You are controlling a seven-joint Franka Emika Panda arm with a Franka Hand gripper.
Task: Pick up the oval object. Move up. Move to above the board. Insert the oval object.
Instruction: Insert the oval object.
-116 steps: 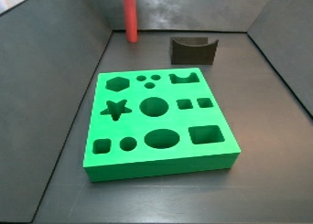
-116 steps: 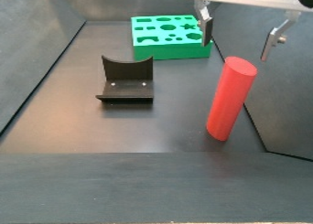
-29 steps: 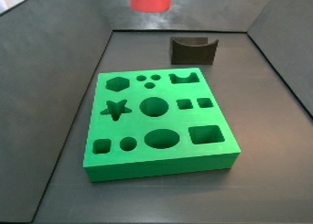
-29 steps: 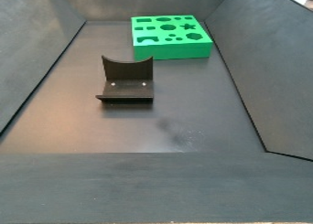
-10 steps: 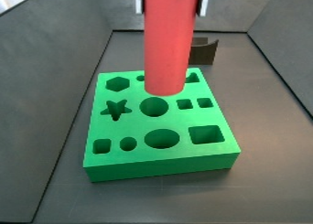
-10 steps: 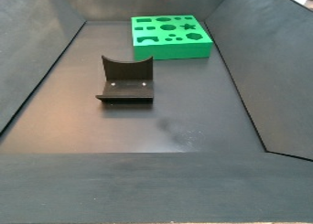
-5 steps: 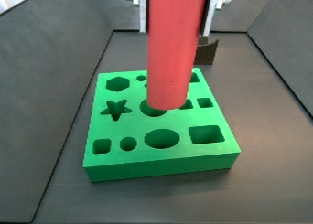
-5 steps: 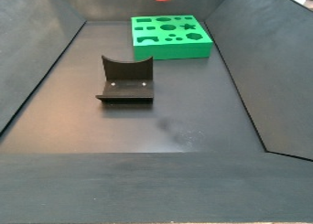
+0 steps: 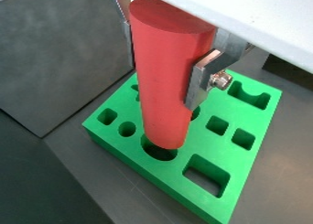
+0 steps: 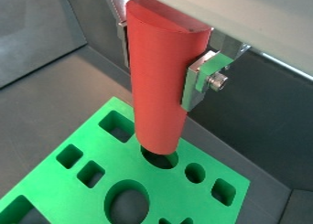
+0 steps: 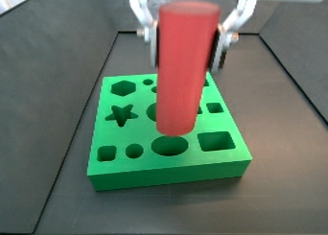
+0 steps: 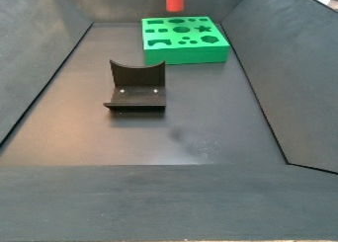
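Red oval object [image 11: 182, 71] in claw [image 11: 187, 33], one board [image 11: 128, 162]

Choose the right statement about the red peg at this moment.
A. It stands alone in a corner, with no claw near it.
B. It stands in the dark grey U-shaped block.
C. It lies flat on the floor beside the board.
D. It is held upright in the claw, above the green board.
D: the oval object is upright, clamped by the claw, its lower end over the board.
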